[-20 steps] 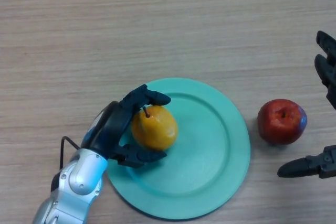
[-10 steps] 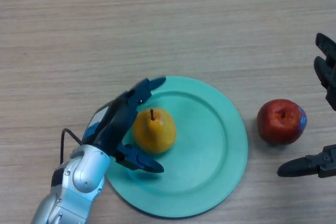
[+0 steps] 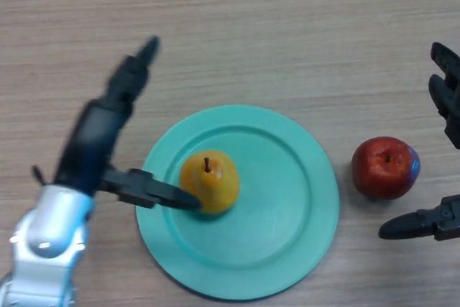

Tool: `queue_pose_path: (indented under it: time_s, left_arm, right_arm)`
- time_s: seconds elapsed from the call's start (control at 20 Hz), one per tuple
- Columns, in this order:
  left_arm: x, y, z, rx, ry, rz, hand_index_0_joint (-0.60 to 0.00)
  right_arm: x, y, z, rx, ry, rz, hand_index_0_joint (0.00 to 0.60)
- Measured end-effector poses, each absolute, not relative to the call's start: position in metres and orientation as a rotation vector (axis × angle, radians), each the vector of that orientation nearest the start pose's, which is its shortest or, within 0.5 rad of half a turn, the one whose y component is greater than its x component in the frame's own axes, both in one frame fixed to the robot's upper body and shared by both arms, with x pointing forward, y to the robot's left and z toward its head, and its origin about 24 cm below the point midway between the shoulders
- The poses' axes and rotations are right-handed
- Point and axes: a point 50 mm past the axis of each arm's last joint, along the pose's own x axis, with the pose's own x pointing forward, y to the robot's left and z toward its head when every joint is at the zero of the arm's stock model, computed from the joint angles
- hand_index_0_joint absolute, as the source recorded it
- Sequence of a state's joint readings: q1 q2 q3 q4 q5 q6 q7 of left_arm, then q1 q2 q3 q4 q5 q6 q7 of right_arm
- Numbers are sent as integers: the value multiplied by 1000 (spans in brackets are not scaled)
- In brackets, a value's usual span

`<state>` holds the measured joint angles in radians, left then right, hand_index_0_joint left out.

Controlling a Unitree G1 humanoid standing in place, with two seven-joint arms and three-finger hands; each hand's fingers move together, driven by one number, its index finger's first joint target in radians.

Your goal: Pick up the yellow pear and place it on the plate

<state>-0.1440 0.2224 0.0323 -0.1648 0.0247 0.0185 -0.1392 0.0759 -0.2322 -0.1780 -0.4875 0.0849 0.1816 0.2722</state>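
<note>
Pear [image 3: 209,182] now upright on plate [image 3: 287,249], released; left hand [image 3: 100,141] spread wide, pulled back vs 0.5 s ago, thumb near fruit. Right hand [image 3: 442,106] idle, open, by apple [image 3: 385,167].

Matte black left hand [image 3: 97,145], thick tapering fingers [image 3: 136,70] and a blunt thumb, joined behind the fingers to a glossy silver-white forearm shell with rounded edges. Right hand [image 3: 438,98] likewise black, chunky segmented fingers [image 3: 445,59] at the frame edge, with a slim dark thumb below them.
</note>
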Motion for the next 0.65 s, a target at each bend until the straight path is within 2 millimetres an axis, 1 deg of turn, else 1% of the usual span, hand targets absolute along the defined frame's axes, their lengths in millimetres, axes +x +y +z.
queue_pose_path:
  time_s: [0.15,0.2,0.3,0.4,0.65]
  left_arm:
    - [262,194,126,129,-291,-109,0]
    - [258,202,123,66,-273,-104,0]
    - [249,211,116,32,-223,-113,0]
    - [245,214,113,27,-189,-136,0]
    - [244,217,111,33,-182,-128,0]
  right_arm:
    - [226,-202,129,-215,-218,144,0]
    - [226,-202,128,-214,-214,143,0]
    - [226,-202,127,-213,-212,143,0]
    - [226,-202,128,-213,-212,143,0]
    - [227,-203,125,-210,-201,141,0]
